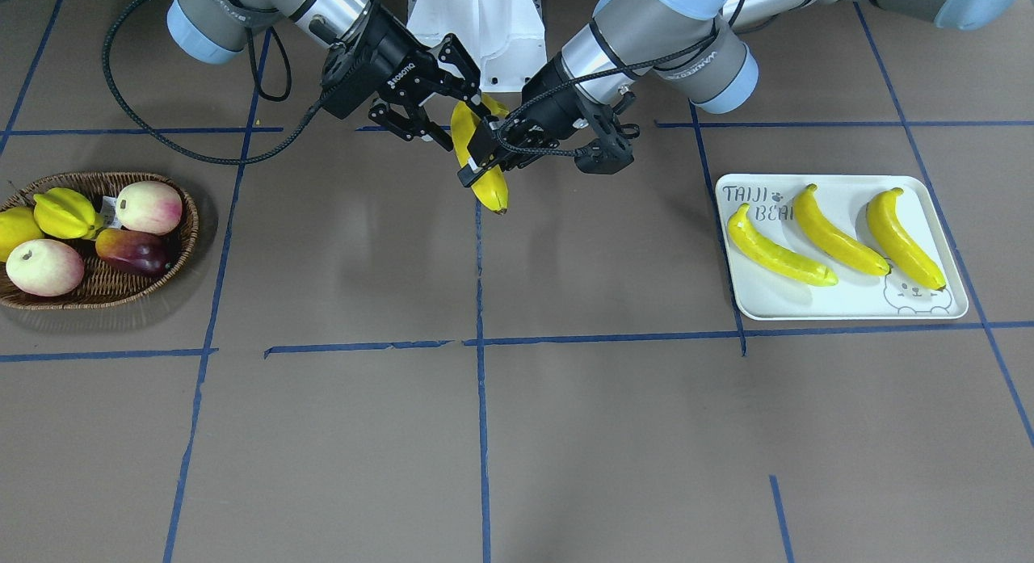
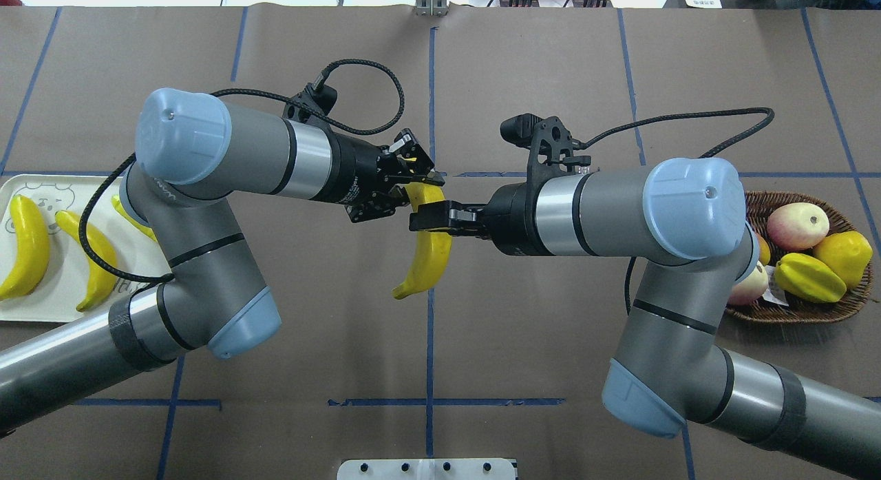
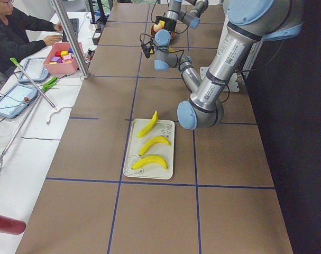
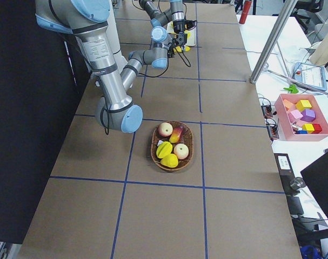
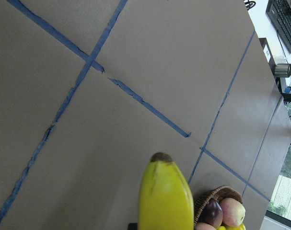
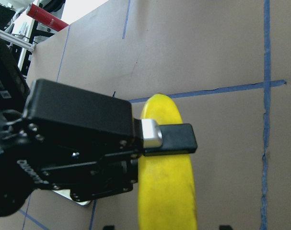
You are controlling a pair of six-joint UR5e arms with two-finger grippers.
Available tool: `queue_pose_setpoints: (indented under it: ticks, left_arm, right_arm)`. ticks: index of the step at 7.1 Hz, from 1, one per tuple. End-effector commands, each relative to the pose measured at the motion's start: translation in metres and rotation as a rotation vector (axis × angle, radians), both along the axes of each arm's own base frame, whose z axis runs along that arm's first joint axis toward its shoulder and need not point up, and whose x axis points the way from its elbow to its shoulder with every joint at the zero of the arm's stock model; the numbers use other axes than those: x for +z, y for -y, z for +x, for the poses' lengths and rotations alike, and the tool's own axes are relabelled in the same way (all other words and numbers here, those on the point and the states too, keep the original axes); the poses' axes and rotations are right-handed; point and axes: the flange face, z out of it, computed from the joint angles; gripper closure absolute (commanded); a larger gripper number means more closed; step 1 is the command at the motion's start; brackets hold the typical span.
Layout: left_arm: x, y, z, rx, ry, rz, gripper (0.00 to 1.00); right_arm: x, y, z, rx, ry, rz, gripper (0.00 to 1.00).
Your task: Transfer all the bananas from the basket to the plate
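One banana hangs in the air over the table's middle, between both grippers. My left gripper is shut on it; its pad lies across the banana in the right wrist view. My right gripper is open, its fingers spread on either side of the same banana without touching it. Three bananas lie side by side on the plate. The basket holds no banana. The held banana's dark tip shows in the left wrist view.
The basket holds a starfruit, two peaches, a dark red mango and a round yellow fruit. The white robot base stands behind the grippers. An operator's side table runs along the far edge.
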Motion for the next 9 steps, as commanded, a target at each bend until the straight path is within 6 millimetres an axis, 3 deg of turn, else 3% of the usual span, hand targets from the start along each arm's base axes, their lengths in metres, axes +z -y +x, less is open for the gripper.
queue_pose_setpoints:
  ticks: [1, 2, 3, 4, 6, 7, 9]
  left_arm:
    - [0.009, 0.024, -0.022, -0.042, 0.023, -0.005, 1.00]
    - [0.049, 0.037, -0.038, -0.010, 0.113, -0.026, 1.00]
    - [0.101, 0.056, -0.072, -0.018, 0.256, -0.009, 1.00]
    - [0.142, 0.065, -0.104, -0.025, 0.365, 0.013, 1.00]
    - [0.242, 0.043, -0.172, -0.009, 0.520, 0.023, 1.00]
    - [0.277, 0.038, -0.203, -0.023, 0.561, -0.014, 1.00]
    - [0.310, 0.028, -0.224, -0.024, 0.611, -0.036, 1.00]
  right_arm:
    - [0.004, -0.002, 0.034, -0.043, -0.005, -0.006, 0.00]
    - [0.005, 0.017, 0.072, -0.079, -0.053, -0.053, 0.00]
    - [0.009, 0.046, 0.118, -0.110, -0.105, -0.122, 0.00]
    - [0.017, 0.070, 0.159, -0.085, -0.117, -0.139, 0.00]
    - [0.072, 0.082, 0.186, -0.054, -0.204, -0.106, 0.00]
    - [0.099, 0.084, 0.198, -0.049, -0.248, -0.084, 0.00]
    - [0.127, 0.084, 0.209, -0.046, -0.291, -0.074, 0.00]
